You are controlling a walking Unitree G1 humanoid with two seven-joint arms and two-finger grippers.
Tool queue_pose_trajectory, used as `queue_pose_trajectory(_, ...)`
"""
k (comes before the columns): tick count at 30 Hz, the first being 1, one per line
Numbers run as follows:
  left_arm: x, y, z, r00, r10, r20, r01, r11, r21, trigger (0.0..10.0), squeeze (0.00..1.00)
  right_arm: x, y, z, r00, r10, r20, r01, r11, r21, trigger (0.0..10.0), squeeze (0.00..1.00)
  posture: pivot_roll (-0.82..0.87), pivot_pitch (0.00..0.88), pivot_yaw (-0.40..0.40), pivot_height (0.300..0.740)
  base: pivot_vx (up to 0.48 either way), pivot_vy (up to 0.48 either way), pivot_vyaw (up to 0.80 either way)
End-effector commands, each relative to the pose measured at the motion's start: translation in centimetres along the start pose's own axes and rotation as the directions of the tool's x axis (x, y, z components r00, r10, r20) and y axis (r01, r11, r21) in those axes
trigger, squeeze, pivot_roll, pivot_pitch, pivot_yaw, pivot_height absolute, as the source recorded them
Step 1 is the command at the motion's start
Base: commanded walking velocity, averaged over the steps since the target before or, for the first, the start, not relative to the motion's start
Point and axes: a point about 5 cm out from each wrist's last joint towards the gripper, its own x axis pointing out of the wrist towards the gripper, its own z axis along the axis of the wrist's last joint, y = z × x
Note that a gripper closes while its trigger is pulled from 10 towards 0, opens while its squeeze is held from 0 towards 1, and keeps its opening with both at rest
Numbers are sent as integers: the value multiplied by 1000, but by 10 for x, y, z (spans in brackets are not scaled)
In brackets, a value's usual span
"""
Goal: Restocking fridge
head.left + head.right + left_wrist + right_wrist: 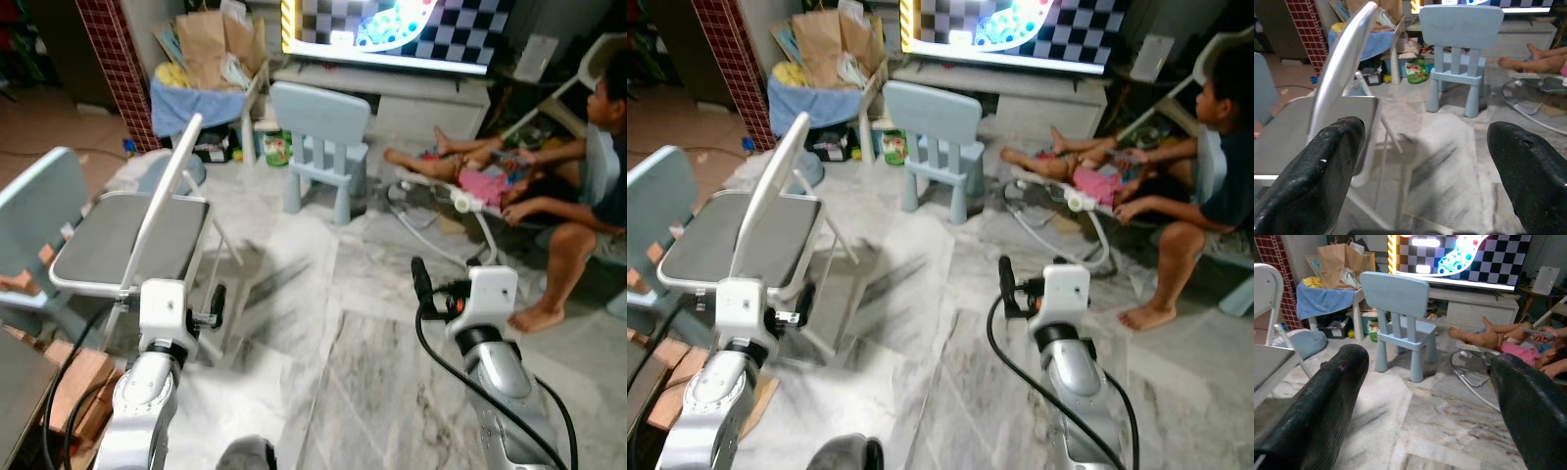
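Both arms are raised in front of me over a marble floor [372,372]. My left gripper [217,305] hovers beside a white folding chair [127,240] with a grey seat. In the left wrist view its two black fingers [1322,171] stand wide apart with nothing between them. My right gripper [421,282] is held over bare floor. In the right wrist view its fingers [1327,401] are also spread and empty, pointing toward a small light-blue child's chair [1398,313].
A person [588,196] sits on a small light-blue chair at the right beside a child lying in a bouncer [460,176]. A screen on a white TV stand [431,98] lines the back wall. Paper bags [211,44] sit on a blue-draped table. A cardboard box [78,377] lies at lower left.
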Motion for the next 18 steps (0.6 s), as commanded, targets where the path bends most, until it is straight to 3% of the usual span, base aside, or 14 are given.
queue_pose_trajectory(1, 1, 5, -3, 1000, 6, -23, -6, 1000, 13, 10000, 0, 2, 0, -2, 1000, -12, -7, 12, 1000, 7, 10000, 0, 68, 0, 21, 740, -315, 368, 0)
queue_pose_trajectory(9, 2, -7, -3, 999, -43, -10, 44, 998, 40, 10000, 0, -1, -1, -5, 999, -37, -17, 37, 999, 13, 10000, 0, 67, 0, 31, 740, -329, 351, 0)
queue_pose_trajectory(18, 6, -7, 2, 998, -52, 20, 51, 996, 68, 10000, 0, 4, -1, -2, 999, -49, -11, 49, 999, 21, 10000, 0, 71, 0, 30, 740, -337, 346, 0)
